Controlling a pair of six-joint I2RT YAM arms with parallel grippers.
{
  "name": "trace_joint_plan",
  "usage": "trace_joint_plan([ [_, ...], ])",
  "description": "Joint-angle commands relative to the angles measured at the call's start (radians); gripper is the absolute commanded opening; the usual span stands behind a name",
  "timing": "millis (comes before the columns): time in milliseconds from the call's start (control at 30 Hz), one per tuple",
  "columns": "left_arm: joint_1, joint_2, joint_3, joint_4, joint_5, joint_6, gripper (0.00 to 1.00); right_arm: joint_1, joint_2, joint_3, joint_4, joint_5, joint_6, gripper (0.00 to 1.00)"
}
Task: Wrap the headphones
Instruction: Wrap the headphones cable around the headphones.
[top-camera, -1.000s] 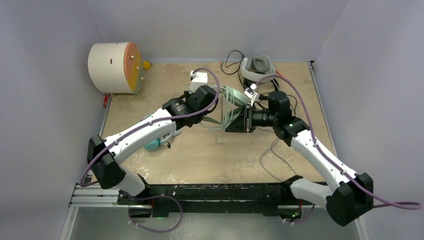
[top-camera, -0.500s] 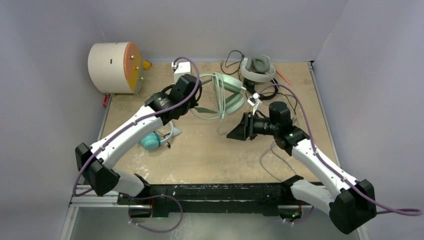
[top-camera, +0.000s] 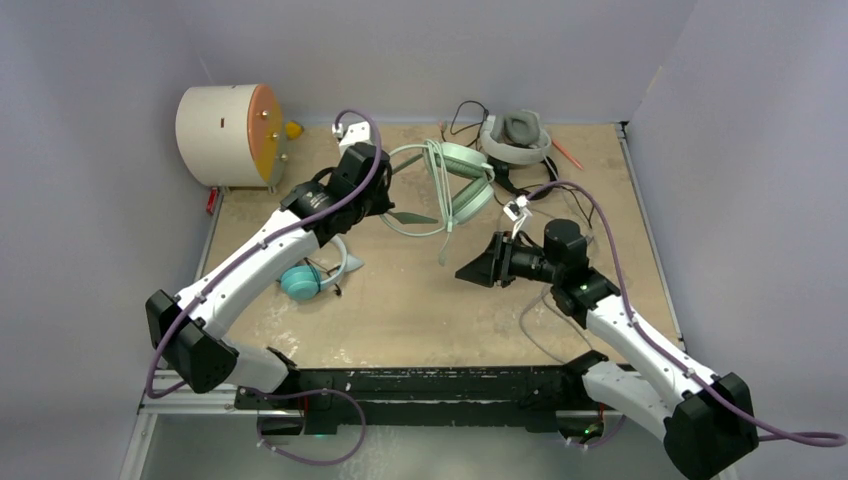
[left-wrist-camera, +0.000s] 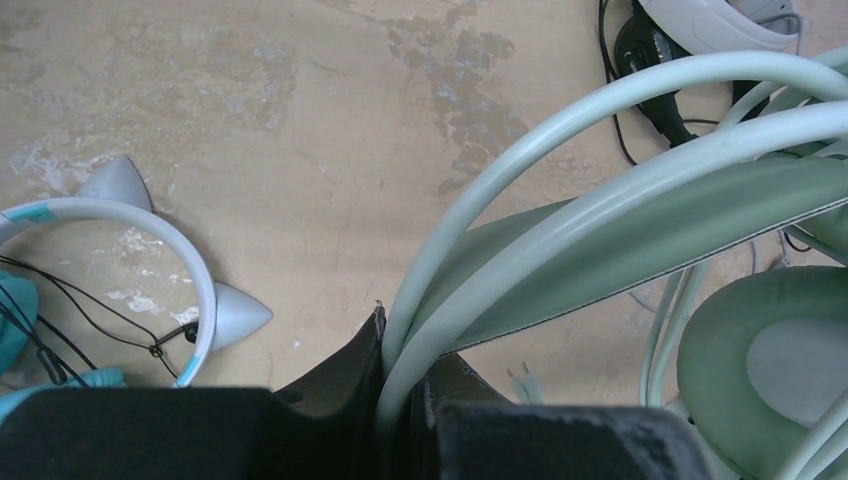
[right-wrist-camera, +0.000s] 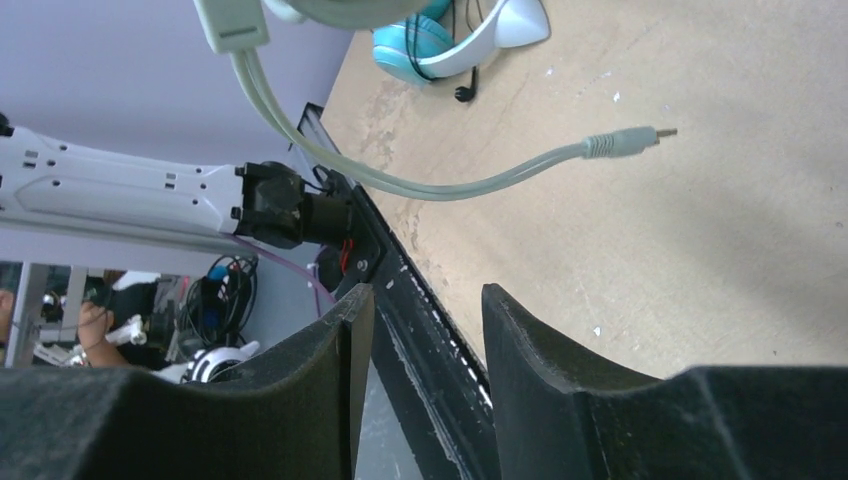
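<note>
My left gripper (top-camera: 385, 192) is shut on the thin double headband of the mint-green headphones (top-camera: 445, 185), which it holds at the far middle of the table. In the left wrist view the band (left-wrist-camera: 620, 190) runs out from between the closed jaws of the gripper (left-wrist-camera: 400, 345), with one ear cup (left-wrist-camera: 770, 375) at the right. My right gripper (top-camera: 472, 272) is open and empty, near the table's middle and apart from the headphones. The right wrist view shows that gripper (right-wrist-camera: 425, 300) open, and the mint cable's plug (right-wrist-camera: 630, 140) hanging free above the table.
The teal-cupped headset (top-camera: 300, 281) with the white band (left-wrist-camera: 195, 270) lies at the left. The white-and-grey headset (top-camera: 515, 135) and a black headset with its cable (top-camera: 530, 185) lie at the far right. The cream drum (top-camera: 230, 135) stands at the far left corner.
My left gripper has carried the mint-green headphones left and towards the far edge. My right gripper has drawn back from them towards the near side, open and empty.
</note>
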Motion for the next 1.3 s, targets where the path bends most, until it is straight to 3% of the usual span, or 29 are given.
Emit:
trace_joint_plan([
  [0,0.039,0.006,-0.014,0.143,0.058,-0.074,0.0,0.007,-0.038,-0.036,0.035,0.082,0.06,0.46],
  [233,0.087,0.042,-0.084,0.199,0.084,-0.107,0.0,0.026,-0.072,-0.018,-0.009,0.149,0.01,0.45],
  [433,0.098,0.055,-0.124,0.225,0.073,-0.124,0.0,0.056,-0.008,0.056,0.003,0.161,-0.002,0.43],
  [600,0.105,0.06,-0.13,0.23,0.08,-0.122,0.0,0.119,0.07,0.167,-0.033,0.263,-0.086,0.43],
  [833,0.109,0.057,-0.137,0.223,0.074,-0.113,0.0,0.135,0.194,0.321,-0.097,0.282,-0.131,0.3],
  [1167,0.113,0.053,-0.141,0.23,0.103,-0.098,0.0,0.158,0.321,0.409,-0.187,0.334,-0.162,0.13],
  [1267,0.114,0.055,-0.142,0.23,0.115,-0.102,0.0,0.158,0.338,0.41,-0.212,0.357,-0.157,0.14],
])
